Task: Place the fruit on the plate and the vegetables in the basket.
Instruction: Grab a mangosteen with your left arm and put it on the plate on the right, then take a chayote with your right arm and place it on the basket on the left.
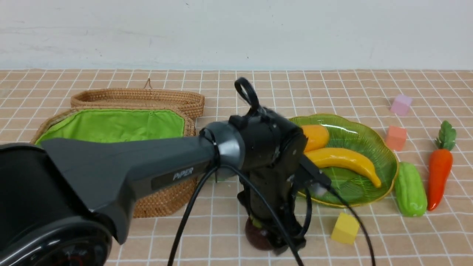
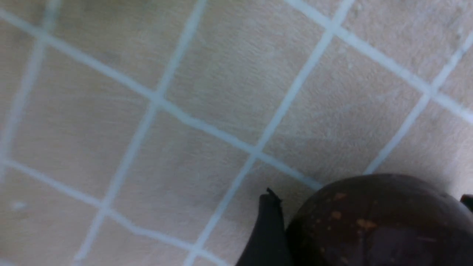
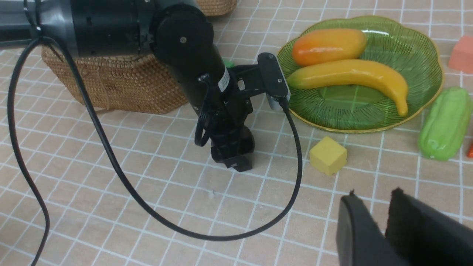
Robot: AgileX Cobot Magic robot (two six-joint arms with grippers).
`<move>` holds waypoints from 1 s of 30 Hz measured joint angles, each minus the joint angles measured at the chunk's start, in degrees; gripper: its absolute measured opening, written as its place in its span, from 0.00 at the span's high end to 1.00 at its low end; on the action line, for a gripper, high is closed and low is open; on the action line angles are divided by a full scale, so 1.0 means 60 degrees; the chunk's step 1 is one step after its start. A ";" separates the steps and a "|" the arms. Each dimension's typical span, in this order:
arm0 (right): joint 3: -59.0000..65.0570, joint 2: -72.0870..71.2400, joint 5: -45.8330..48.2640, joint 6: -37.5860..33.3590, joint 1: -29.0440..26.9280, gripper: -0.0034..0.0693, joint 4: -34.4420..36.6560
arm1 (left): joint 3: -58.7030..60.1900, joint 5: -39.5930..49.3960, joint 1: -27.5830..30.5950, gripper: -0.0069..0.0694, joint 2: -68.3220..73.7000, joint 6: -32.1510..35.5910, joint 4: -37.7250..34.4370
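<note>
Purple mangosteen (image 1: 257, 236) sits between the left fingers (image 2: 268, 229) (clenched, seemingly); lift straight, then clear the plate (image 1: 384, 155) rim at right.

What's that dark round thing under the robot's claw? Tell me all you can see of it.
It is the mangosteen, a round toy fruit with a dark purple-brown, glossy skin speckled with small orange flecks. It sits low on the checked tablecloth, in front of the plate. The left gripper stands over it, fingers on both sides; actual clamping cannot be told.
</note>
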 joint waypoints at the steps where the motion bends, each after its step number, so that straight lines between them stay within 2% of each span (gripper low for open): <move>1: 0.0000 0.0000 -0.0089 0.0000 0.0000 0.74 -0.0030 | -0.0332 -0.0028 -0.0023 0.17 -0.0077 -0.0081 -0.0024; 3: 0.0000 0.0000 -0.0159 0.0000 0.0000 0.74 -0.0072 | -0.0793 -0.0225 -0.0065 0.17 -0.0174 -0.0141 -0.0172; 5: 0.0000 0.0000 -0.0290 0.0000 0.0000 0.74 -0.0202 | -0.1872 -0.1377 -0.0138 0.17 -0.0272 -0.0182 -0.0810; 6: 0.0000 0.0000 -0.0313 0.0000 0.0000 0.74 -0.0220 | -0.1872 -0.1490 -0.0138 0.17 -0.0260 -0.0182 -0.0859; 7: 0.0000 0.0000 -0.0358 0.0000 0.0000 0.74 -0.0221 | -0.2410 -0.2368 -0.0160 0.17 -0.0087 -0.0182 -0.1123; 10: 0.0000 0.0000 -0.0378 0.0006 0.0000 0.73 -0.0208 | -0.3291 -0.3534 -0.0178 0.17 0.0764 -0.0182 -0.1192; 14: 0.0000 0.0000 -0.0378 0.0006 0.0000 0.73 -0.0067 | -0.3700 -0.3928 -0.0169 0.17 0.1898 -0.0192 -0.1098; 20: 0.0000 0.0059 -0.0378 0.0323 0.0000 0.72 -0.0032 | -0.3717 -0.4002 -0.0161 0.04 0.2174 -0.0212 -0.0793; 23: 0.0000 0.0235 -0.0378 0.0605 0.0000 0.72 -0.0178 | -0.3717 -0.3910 -0.0151 0.03 0.1873 -0.0349 -0.0793; 27: 0.0000 0.1080 -0.0358 0.0897 0.0000 0.71 -0.0254 | -0.3735 -0.2347 -0.0109 0.04 0.0635 -0.0870 -0.0789; 29: 0.0000 0.1712 -0.0358 0.0953 0.0000 0.70 -0.0381 | -0.3764 -0.1067 -0.0094 0.09 -0.0196 -0.1311 -0.0721; 30: 0.0000 0.1784 -0.0358 0.0953 0.0000 0.70 -0.0404 | -0.3764 -0.0933 -0.0085 0.10 -0.0287 -0.1414 -0.0708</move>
